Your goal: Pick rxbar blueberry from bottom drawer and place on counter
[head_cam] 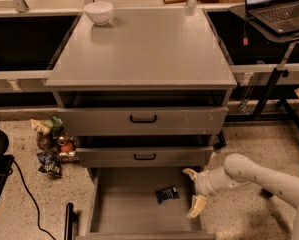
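Gripper: I see my gripper point(194, 190) at the right wall of the bottom drawer point(120, 208), low in the view at about 5 o'clock from the middle of the picture.
Claw: wide; one pale finger point(190, 173) points toward 10 o'clock and the other point(197, 206) toward 6 o'clock, with a clear gap between them and nothing in it.
Arm: my white arm point(261, 176) comes in from 4 o'clock and reaches toward 9 o'clock, ending at the gripper.
Rxbar: the rxbar point(167, 194) lies flat on the drawer floor, slightly askew, at 9 o'clock from the gripper. It is near the fingers but apart from them, in the right half of the drawer.
Bottom drawer: pulled well out toward me; I see only the rxbar on its grey floor.
Other drawers: the top drawer point(143, 120) and the middle drawer point(144, 156) each stand a little way out, black handles facing me; I cannot see into them.
Counter: the counter point(144, 49) sits at 12 o'clock from the drawers, with a white bowl point(99, 12) at its 11 o'clock corner.
Laptop: a laptop point(276, 6) stands open on a black stand at 2 o'clock from the counter.
Floor: a heap of coloured packets point(51, 145) lies at 9 o'clock from the middle drawer, just beside the cabinet.
Contact: I cannot tell whether the gripper touches the drawer wall.
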`<state>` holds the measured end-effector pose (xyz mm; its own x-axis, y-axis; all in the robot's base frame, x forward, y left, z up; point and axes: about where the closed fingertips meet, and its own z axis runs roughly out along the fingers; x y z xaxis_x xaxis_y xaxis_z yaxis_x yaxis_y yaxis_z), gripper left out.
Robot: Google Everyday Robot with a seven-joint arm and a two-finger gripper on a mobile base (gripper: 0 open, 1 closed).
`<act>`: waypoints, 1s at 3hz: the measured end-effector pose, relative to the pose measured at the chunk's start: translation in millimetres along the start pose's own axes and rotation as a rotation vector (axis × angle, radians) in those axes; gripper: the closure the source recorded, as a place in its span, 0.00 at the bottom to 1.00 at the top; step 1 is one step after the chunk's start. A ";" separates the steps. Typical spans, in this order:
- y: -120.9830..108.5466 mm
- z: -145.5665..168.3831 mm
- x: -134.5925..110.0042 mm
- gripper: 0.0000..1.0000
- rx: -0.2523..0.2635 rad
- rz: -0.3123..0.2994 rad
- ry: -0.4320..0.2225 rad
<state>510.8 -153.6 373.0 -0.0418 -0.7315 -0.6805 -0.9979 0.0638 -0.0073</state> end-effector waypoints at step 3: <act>-8.4 78.2 51.0 0.00 -0.106 0.052 -0.037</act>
<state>520.9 -138.3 281.1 -0.0934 -0.7034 -0.7046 -0.9941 0.0271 0.1047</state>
